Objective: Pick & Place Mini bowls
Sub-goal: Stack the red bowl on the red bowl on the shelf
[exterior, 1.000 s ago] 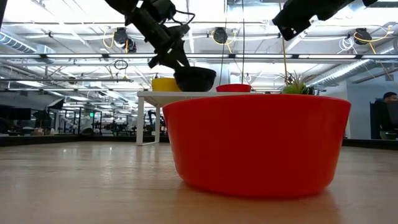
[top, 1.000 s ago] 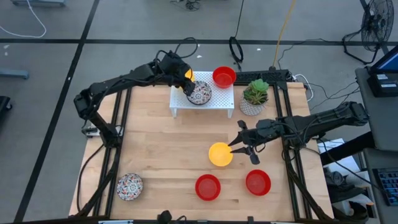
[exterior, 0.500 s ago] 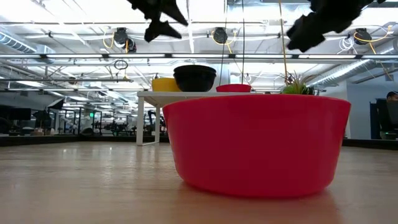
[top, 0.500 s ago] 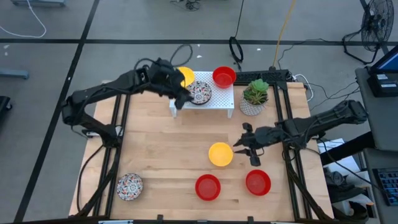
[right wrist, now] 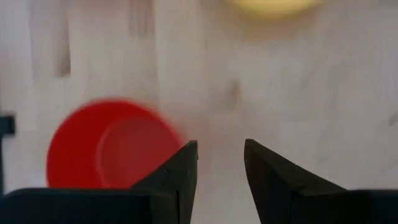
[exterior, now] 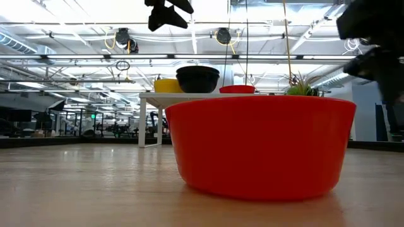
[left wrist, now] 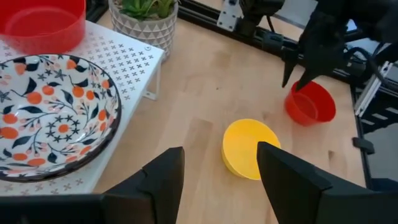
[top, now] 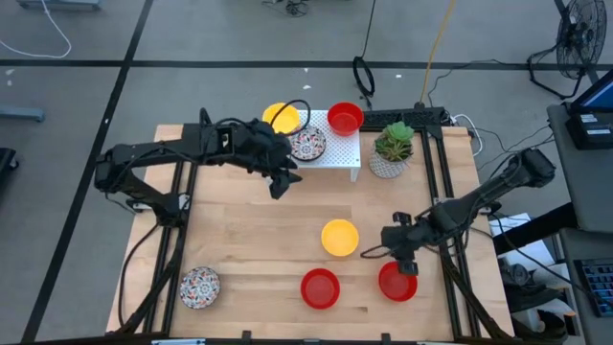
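On the white rack (top: pixel 330 158) stand a yellow bowl (top: pixel 281 117), a mosaic bowl (top: pixel 308 144) and a red bowl (top: pixel 345 119). On the table stand a yellow bowl (top: pixel 339 237), two red bowls (top: pixel 320 287) (top: pixel 397 281) and another mosaic bowl (top: pixel 199 287). My left gripper (top: pixel 283 182) hangs open in the air just nearside of the rack, with the rack's mosaic bowl (left wrist: pixel 50 112) beside its open fingers (left wrist: pixel 165 180). My right gripper (top: pixel 386 255) is moving, open, between the table's yellow bowl and the right red bowl (right wrist: pixel 115 152), touching neither.
A potted green plant (top: pixel 393 146) stands right of the rack at the far edge. The near red bowl (exterior: pixel 259 148) fills the low view's foreground. Bare wood lies between the rack and the table's bowls and across most of the table's left half. Black frame rails run along both sides.
My left gripper has come away from the mosaic bowl on the rack, risen and moved toward the near edge; the bowl stays on the rack. My right gripper has drawn back from the yellow bowl's right rim toward the near right, still moving by the right red bowl.
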You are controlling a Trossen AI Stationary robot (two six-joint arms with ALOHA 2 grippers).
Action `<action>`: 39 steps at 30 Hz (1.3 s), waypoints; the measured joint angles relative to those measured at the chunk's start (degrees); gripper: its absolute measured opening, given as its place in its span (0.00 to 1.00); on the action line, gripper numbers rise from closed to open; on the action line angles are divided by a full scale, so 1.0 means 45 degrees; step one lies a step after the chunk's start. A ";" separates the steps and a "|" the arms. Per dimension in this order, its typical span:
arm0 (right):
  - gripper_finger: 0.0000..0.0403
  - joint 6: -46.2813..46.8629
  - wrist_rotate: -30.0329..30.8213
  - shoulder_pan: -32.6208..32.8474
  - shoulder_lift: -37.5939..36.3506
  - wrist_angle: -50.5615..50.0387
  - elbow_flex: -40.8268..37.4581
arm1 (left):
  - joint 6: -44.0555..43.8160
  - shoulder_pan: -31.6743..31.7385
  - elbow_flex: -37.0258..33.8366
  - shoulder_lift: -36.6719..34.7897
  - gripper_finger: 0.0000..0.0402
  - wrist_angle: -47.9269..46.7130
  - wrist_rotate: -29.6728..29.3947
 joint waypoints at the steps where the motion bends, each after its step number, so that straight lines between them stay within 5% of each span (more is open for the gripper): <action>1: 0.31 0.0059 -0.0326 0.0037 0.0135 -0.0038 0.0000 | -0.0008 -0.0057 0.0000 0.0000 0.51 -0.0005 -0.0035; 5: 0.31 -0.0198 -0.1280 0.0135 0.0640 0.0224 0.0000 | -0.0022 -0.0219 0.0000 0.0000 0.51 -0.0004 -0.0043; 19: 0.30 -0.1564 -0.1281 0.0193 0.2673 0.0341 0.0000 | -0.0117 -0.0427 -0.0005 0.0000 0.51 -0.0016 -0.0437; 27: 0.03 -0.2690 -0.2289 0.0193 0.3001 0.0488 0.0000 | -0.0131 -0.0425 -0.0005 0.0000 0.51 -0.0155 -0.0818; 39: 0.00 -0.3776 -0.2107 -0.0663 0.2996 0.0097 0.1340 | -0.0651 -0.0425 -0.0005 0.0000 0.51 -0.0834 -0.0818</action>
